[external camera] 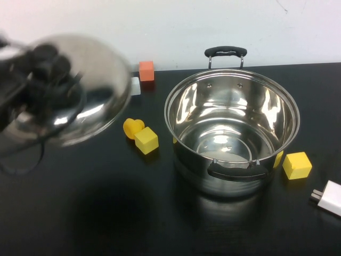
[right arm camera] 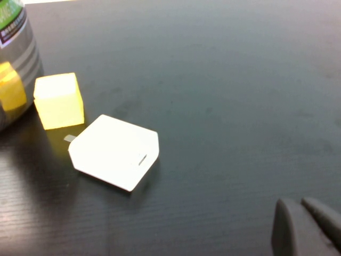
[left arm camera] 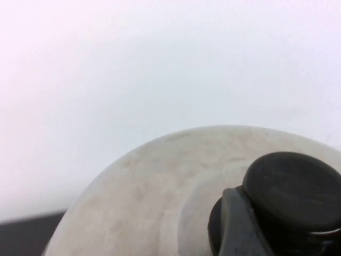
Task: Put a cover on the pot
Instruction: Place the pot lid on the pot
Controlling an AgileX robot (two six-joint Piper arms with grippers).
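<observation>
Pot [external camera: 232, 136], large and shiny steel with black side handles, stands open and uncovered on the black bench [external camera: 106, 213], well to the right of the left claw [external camera: 45, 66]. That claw is clamped on the black knob [left arm camera: 290, 192] of a domed steel lid [external camera: 74, 88], held tilted in the air above the bench. Yellow blocks [external camera: 146, 140] lie between lid and pot. The right claw [right arm camera: 306, 226] hovers low with its fingers pressed together, near a white charger [right arm camera: 114, 152].
</observation>
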